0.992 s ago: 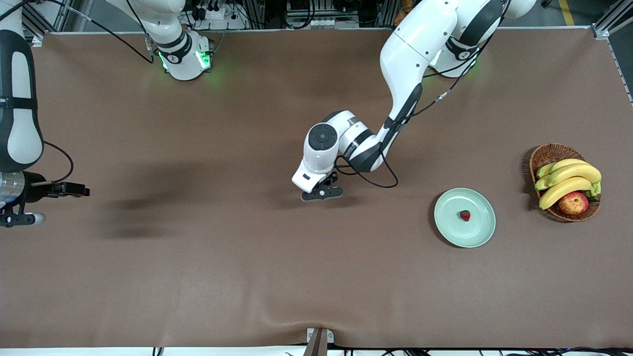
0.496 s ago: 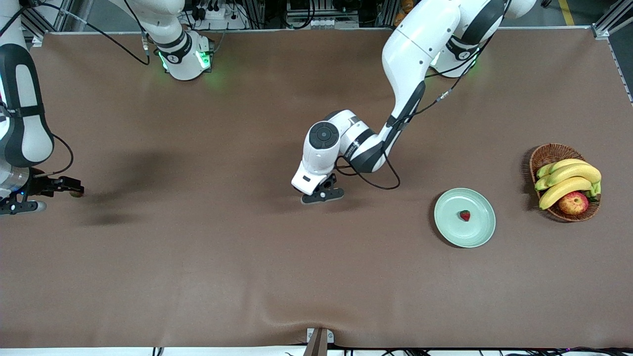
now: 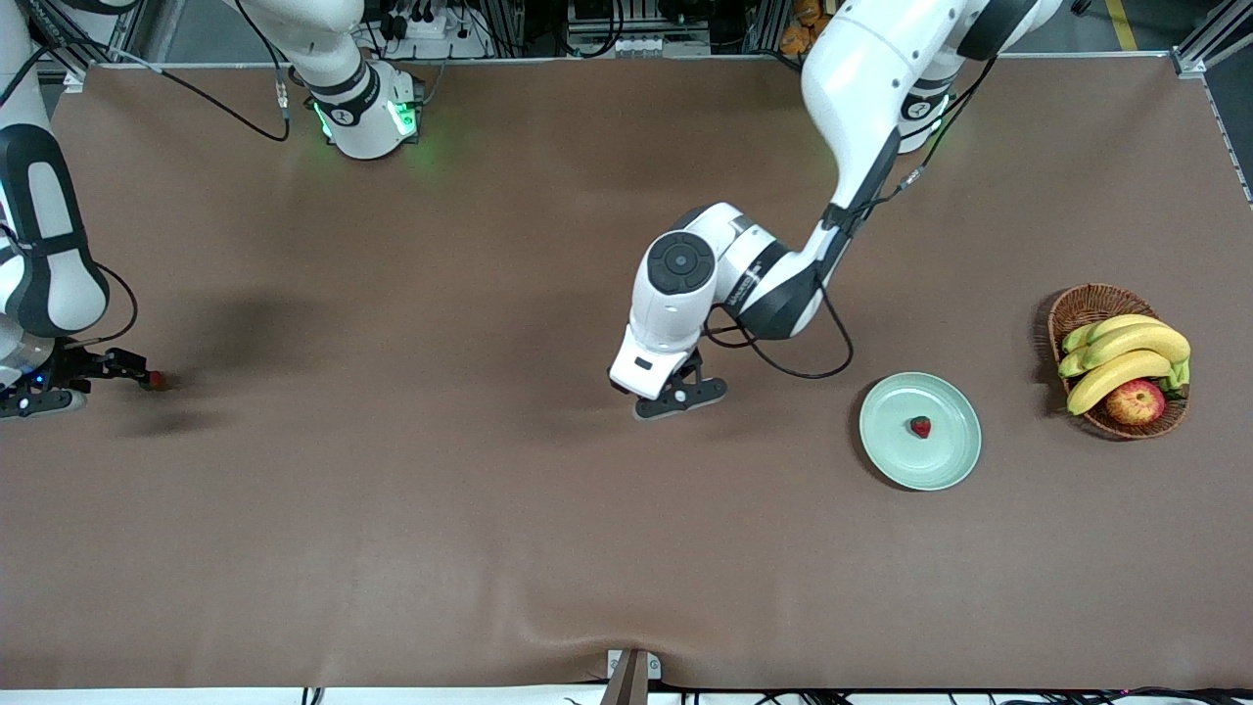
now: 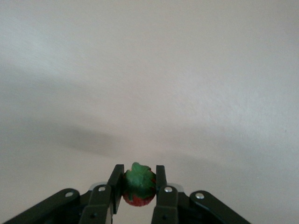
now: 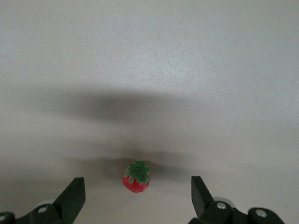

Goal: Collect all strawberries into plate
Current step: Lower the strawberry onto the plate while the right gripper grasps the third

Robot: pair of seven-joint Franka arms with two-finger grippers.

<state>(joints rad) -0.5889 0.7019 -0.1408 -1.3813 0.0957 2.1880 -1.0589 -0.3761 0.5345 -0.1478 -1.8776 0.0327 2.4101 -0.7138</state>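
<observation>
In the front view we see the right arm (image 3: 44, 245) cut off by the picture's edge — its base, shoulder, forearm and wrist show. The strawberry (image 3: 157, 380) at its gripper's tip is too small to make out. The left gripper (image 3: 680, 397) hides whatever it holds there. In both wrist views, the fingers (image 4: 103, 203) are cropped — bases unseen.
</observation>
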